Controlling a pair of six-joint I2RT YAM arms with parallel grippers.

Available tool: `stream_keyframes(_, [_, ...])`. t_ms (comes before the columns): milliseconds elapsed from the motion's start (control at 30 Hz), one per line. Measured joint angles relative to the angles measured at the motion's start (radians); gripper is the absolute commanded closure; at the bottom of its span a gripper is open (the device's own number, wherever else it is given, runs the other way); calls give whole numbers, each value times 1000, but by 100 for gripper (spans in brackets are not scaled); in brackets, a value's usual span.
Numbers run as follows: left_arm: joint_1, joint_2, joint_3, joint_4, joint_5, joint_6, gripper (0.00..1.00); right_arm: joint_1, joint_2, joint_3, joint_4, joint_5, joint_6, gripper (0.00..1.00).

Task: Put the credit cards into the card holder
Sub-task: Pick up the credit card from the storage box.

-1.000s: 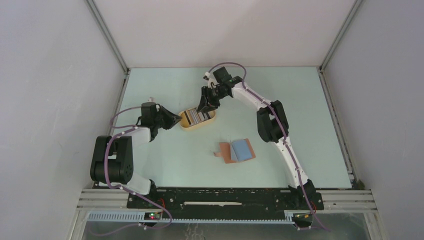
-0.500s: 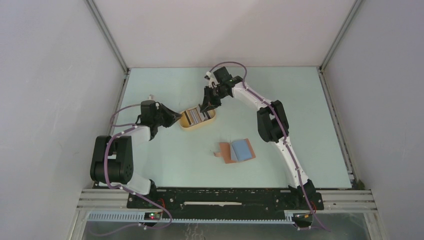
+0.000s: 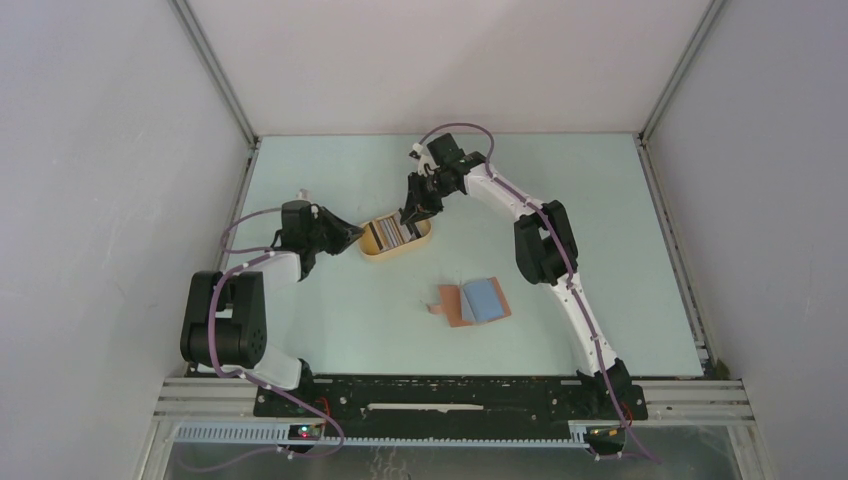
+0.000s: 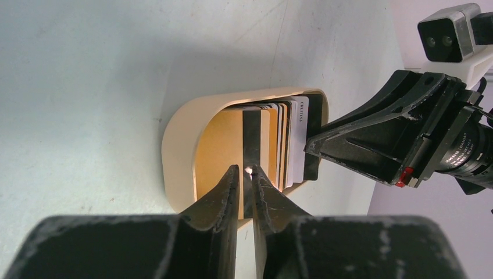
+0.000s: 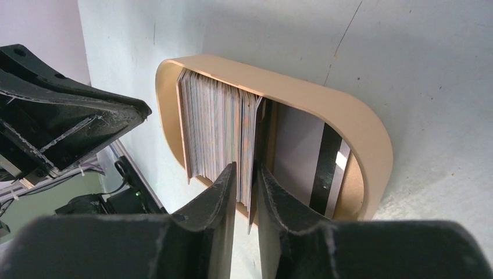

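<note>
The credit cards (image 3: 390,233) stand on edge in a tan oval tray (image 3: 426,236). My right gripper (image 3: 409,213) is above the tray's far end. In the right wrist view it (image 5: 245,167) is closing on the end cards of the stack (image 5: 215,116), and one brown card edge sticks out between the fingers. My left gripper (image 3: 352,238) is shut at the tray's left end, with its tip (image 4: 245,170) by the rim (image 4: 174,133) and nothing seen between the fingers. The reddish-brown card holder (image 3: 452,303) lies open nearer the front, with a blue card (image 3: 484,298) on it.
The tray sits mid-table between the two arms. The tray rim (image 5: 349,110) curves round a leaning card with a black stripe (image 5: 325,168). The right arm's links stretch diagonally from the front right. Grey walls enclose the table on three sides.
My right gripper has moved slightly at the tray's far end. The left gripper shifted a little at the tray's left end. The card holder has not moved.
</note>
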Motion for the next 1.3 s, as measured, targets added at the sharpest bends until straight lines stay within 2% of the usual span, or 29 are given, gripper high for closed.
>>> stream_keyframes(567, [0, 0, 0, 2, 8, 7, 83, -14, 0, -12, 0, 4, 0, 80])
stream_keyframes(900, [0, 0, 0, 2, 9, 7, 83, -24, 0, -21, 0, 8, -2, 92])
stream_keyframes(1300, [0, 0, 0, 6, 11, 7, 84, -32, 0, -27, -6, 23, -23, 94])
